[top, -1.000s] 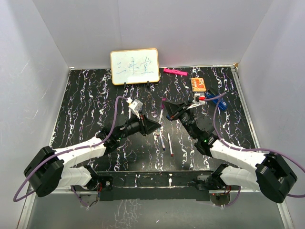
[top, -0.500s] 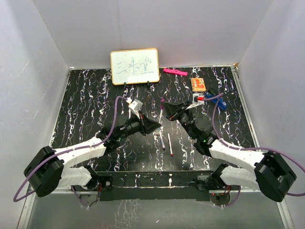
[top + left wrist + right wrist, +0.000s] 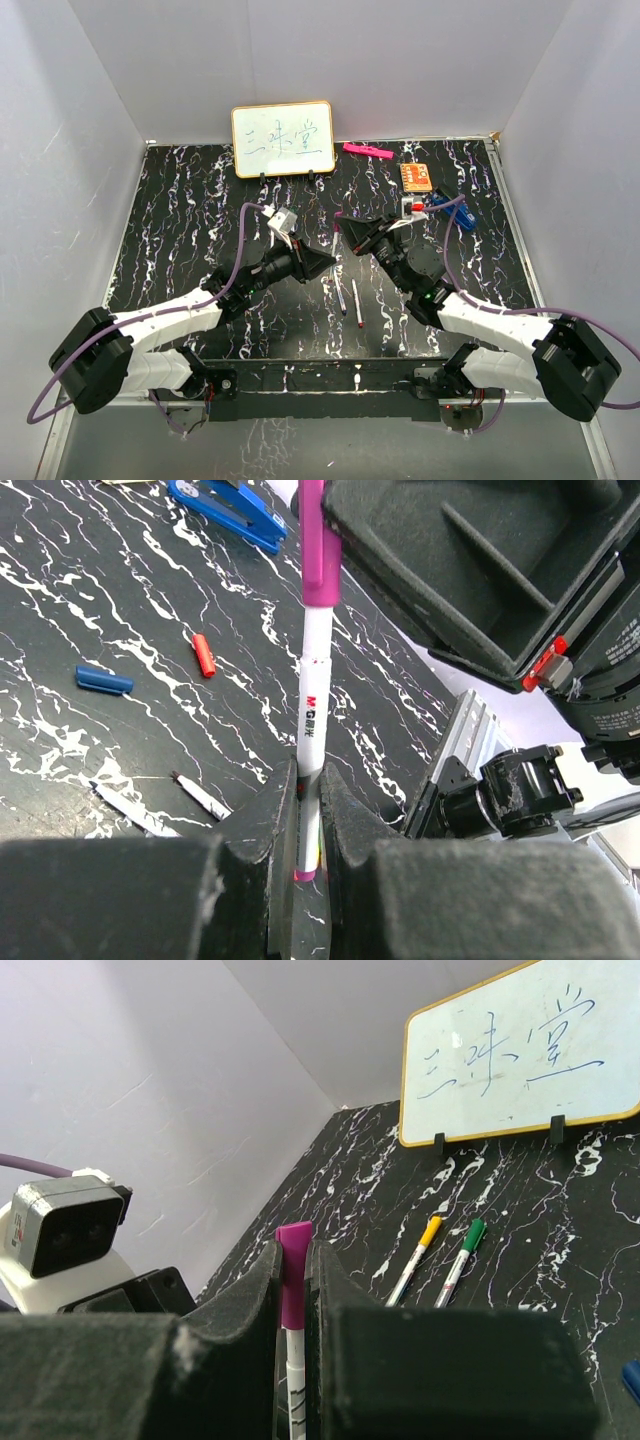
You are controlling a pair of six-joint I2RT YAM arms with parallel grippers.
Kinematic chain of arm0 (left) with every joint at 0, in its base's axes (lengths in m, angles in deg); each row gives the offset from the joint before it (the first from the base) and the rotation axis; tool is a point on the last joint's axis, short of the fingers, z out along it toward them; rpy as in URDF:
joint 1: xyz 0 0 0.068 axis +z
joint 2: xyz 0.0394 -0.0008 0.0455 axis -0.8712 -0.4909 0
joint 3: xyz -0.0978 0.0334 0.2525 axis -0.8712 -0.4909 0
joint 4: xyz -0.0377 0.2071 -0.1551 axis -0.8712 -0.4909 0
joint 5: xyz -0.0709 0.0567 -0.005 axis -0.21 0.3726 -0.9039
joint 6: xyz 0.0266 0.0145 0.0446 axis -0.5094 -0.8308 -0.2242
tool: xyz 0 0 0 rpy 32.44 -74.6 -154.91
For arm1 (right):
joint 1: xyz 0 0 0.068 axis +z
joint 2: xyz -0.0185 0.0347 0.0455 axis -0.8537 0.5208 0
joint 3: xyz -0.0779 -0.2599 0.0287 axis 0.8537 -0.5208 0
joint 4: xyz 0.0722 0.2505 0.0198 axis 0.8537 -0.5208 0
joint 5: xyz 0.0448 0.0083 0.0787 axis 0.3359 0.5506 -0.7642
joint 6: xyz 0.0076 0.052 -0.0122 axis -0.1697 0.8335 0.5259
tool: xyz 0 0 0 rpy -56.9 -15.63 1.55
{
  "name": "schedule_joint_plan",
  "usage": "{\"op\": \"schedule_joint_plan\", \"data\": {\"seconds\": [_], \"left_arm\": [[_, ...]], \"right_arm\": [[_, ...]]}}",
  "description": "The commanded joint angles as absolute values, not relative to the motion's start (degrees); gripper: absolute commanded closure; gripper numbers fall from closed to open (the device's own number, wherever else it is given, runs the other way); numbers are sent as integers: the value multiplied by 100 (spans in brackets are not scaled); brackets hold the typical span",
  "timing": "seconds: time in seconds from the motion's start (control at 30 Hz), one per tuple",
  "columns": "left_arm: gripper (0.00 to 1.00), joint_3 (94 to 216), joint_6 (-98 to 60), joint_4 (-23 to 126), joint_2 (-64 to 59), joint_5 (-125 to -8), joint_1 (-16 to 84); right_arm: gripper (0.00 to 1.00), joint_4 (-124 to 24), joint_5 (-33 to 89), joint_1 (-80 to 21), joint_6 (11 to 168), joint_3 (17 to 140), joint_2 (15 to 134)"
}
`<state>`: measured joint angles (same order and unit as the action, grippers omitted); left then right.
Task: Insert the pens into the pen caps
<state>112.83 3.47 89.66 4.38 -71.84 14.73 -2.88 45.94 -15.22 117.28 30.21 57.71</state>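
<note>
Two capped pens lie done; left gripper pinches third pen, right gripper its purple cap; two bare pens wait at 6 o'clock of them.

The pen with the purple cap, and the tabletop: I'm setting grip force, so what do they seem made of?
Pen: probably smooth plastic; white barrel, printed logo, slight sheen. Purple cap: likely moulded plastic, by its even colour. Tabletop: black with white marble-like veins; stone or printed laminate, cannot tell.

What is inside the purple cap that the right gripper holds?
One end of the white pen enters the purple cap, held in the right gripper. The tip is covered by the cap, so its depth cannot be seen.
</note>
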Motion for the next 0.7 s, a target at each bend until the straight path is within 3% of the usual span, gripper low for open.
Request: {"op": "schedule_joint_plan", "data": {"seconds": [0.0, 0.67], "left_arm": [[100, 11310, 214, 9240, 610, -6869, 1457], [100, 12166, -476, 9333, 473, -6305, 1471]], "right_arm": [[100, -190, 4426, -1460, 11784, 2948, 5791], [100, -1264, 4087, -1341, 11584, 3232, 6099]]}}
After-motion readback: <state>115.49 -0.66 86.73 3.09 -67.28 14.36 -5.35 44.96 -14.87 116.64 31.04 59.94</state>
